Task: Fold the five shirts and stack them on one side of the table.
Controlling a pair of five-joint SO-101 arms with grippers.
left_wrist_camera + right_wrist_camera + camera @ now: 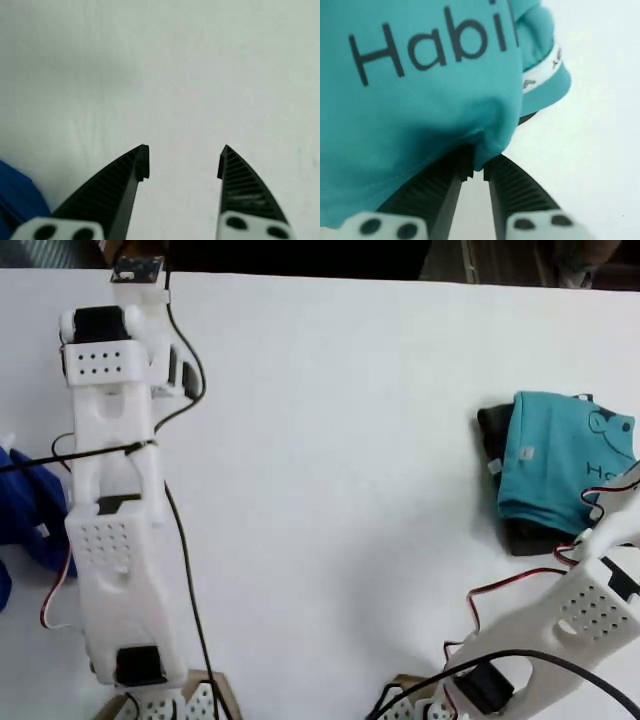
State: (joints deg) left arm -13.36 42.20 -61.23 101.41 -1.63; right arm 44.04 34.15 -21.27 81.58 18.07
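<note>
A folded teal shirt point(560, 455) with dark print lies on a folded black shirt point(492, 435) at the table's right side. My right gripper point(479, 167) is shut on the near edge of the teal shirt point(430, 100), with the cloth pinched between its black fingers. A dark sliver of the black shirt point(527, 118) shows under it. The right arm point(590, 605) comes in from the front right corner. My left gripper point(182, 150) hangs open over bare white table, nothing between its fingers. A blue shirt point(25, 510) lies crumpled at the table's left edge, and a corner of the blue shirt point(17, 200) lies beside the left gripper.
The left arm point(115, 490) stretches along the table's left side from front to back, with a black cable point(185, 570) trailing beside it. The white table point(330, 470) is bare between the two arms. Red and white wires point(500, 590) loop near the right arm's base.
</note>
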